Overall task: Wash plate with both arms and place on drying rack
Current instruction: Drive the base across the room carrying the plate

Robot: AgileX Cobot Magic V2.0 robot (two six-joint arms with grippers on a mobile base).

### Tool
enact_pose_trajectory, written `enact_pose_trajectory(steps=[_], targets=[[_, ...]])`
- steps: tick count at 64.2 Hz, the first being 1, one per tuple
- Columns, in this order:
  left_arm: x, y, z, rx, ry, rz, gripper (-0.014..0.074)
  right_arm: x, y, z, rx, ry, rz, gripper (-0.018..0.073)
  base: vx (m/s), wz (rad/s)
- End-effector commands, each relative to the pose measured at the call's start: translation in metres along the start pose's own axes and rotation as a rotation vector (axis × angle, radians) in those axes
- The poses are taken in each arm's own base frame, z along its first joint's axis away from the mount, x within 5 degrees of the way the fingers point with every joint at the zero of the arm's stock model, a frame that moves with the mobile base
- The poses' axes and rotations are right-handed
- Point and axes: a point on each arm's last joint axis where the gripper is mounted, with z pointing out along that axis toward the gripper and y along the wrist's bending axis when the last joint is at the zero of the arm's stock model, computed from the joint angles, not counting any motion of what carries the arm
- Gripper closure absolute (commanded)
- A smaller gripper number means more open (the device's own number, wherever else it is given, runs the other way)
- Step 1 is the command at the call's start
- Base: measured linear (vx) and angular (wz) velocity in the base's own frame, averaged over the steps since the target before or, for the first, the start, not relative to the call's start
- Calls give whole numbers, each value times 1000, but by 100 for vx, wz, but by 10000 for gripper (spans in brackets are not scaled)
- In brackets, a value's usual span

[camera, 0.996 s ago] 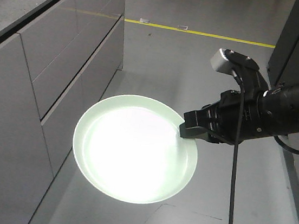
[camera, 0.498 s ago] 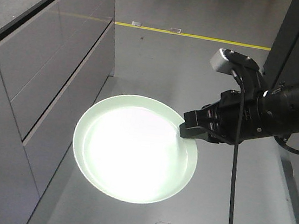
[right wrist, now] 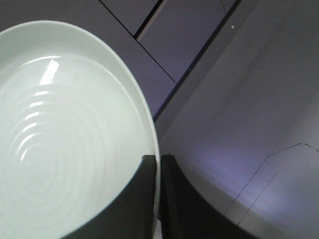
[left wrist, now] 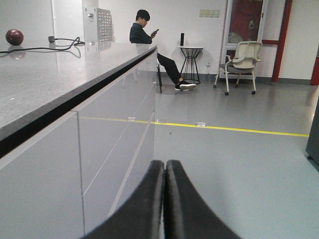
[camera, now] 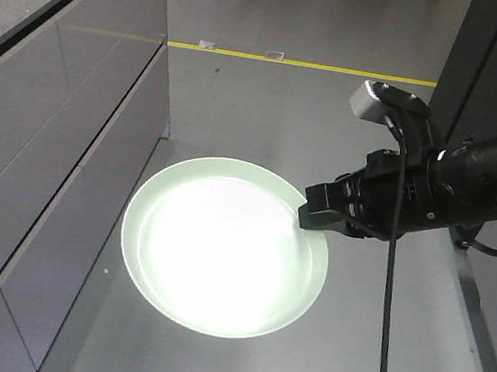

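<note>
- The plate (camera: 221, 260) hangs level above the grey floor (camera: 267, 107), face up and glaring white.
- The right gripper (camera: 306, 217) is clamped on the plate's right rim, the edge pinched between its fingers.
- The left gripper (left wrist: 163, 169) is pressed together and holds nothing.
- The bench (camera: 56, 126), with its drawer fronts, runs along the plate's left.

Lab-like indoor hall: long grey counter (left wrist: 60, 64), yellow floor tape (left wrist: 224, 128), office chair (left wrist: 242, 62)
</note>
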Motion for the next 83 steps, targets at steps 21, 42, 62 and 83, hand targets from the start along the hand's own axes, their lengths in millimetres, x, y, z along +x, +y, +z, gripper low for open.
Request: enact_pose_trajectory(steps=[21, 42, 62, 83], targets=[[-17, 0, -3, 1, -117, -7, 603, -9, 10, -16, -20, -90, -11, 567, 19, -8], [-17, 0, -3, 1, -117, -7, 603, -9, 10, -16, -20, -90, -11, 567, 17, -7], [-17, 0, -3, 1, -117, -7, 603, -9, 10, -16, -20, -90, -11, 567, 16, -7], [-17, 0, -3, 1, -117, -7, 603, -9, 10, -16, -20, -90, -11, 567, 14, -13]])
